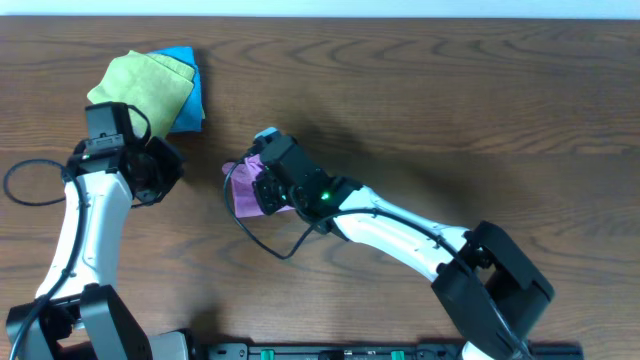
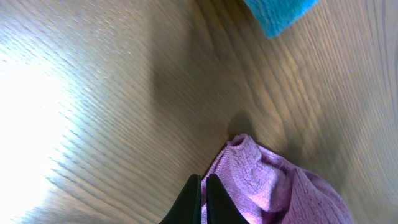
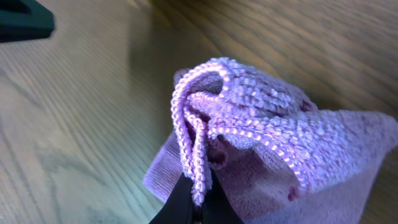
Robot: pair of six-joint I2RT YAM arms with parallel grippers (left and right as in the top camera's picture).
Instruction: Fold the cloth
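Observation:
The purple cloth (image 1: pixel 243 196) lies bunched on the wooden table left of centre. My right gripper (image 1: pixel 268 186) is over it and shut on a folded hem of the cloth (image 3: pixel 280 124). The stitched edge is pinched between the fingertips (image 3: pixel 198 194) and lifted a little above the rest. My left gripper (image 1: pixel 165 170) is shut and empty. It stays apart from the cloth, on its left. In the left wrist view its closed fingertips (image 2: pixel 200 180) point at the cloth's near corner (image 2: pixel 273 186).
A light green cloth (image 1: pixel 140 85) lies on a bright blue cloth (image 1: pixel 192 105) at the back left; a blue corner also shows in the left wrist view (image 2: pixel 277 12). A black rail (image 1: pixel 380 350) runs along the front edge. A cable (image 1: pixel 262 245) loops beside the purple cloth.

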